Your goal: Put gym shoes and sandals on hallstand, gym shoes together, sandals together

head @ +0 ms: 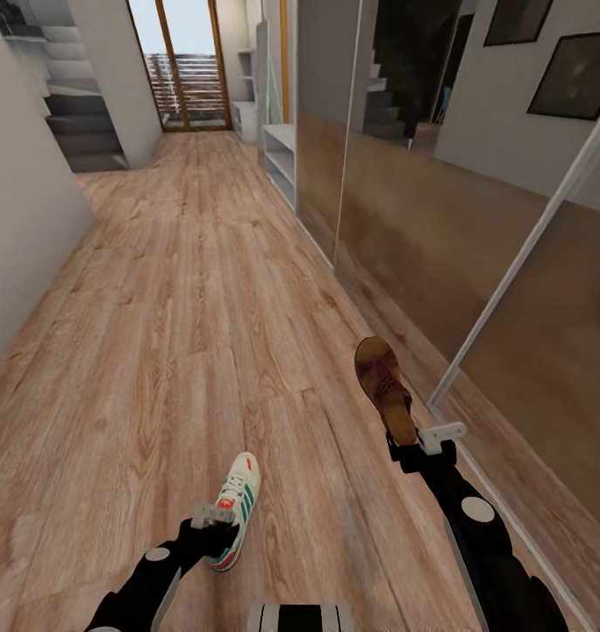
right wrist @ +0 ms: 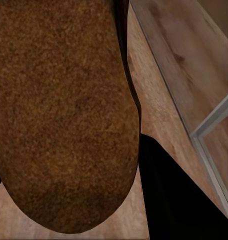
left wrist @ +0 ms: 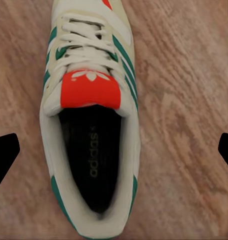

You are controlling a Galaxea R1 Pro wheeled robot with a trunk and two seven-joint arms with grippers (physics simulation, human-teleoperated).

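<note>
My right gripper [head: 407, 452] clenched on sandal [head: 384, 386], carried near mirrored wardrobe [head: 475, 228]. My left gripper [head: 214, 520] at sneaker [head: 233, 518] heel; fingers [left wrist: 5, 155] spread wide in wrist view, not gripping yet. Advice: first close left gripper on sneaker and lift it, then roll steadily toward grey shoe rack [head: 281, 158] far ahead, keep both shoes level. Count: one sneaker, one sandal visible.

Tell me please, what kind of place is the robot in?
Most likely a home corridor. A long wood-plank floor runs toward a glazed door, with a mirrored sliding wardrobe on one side, stairs on the other, and a grey shelf unit further along.
</note>
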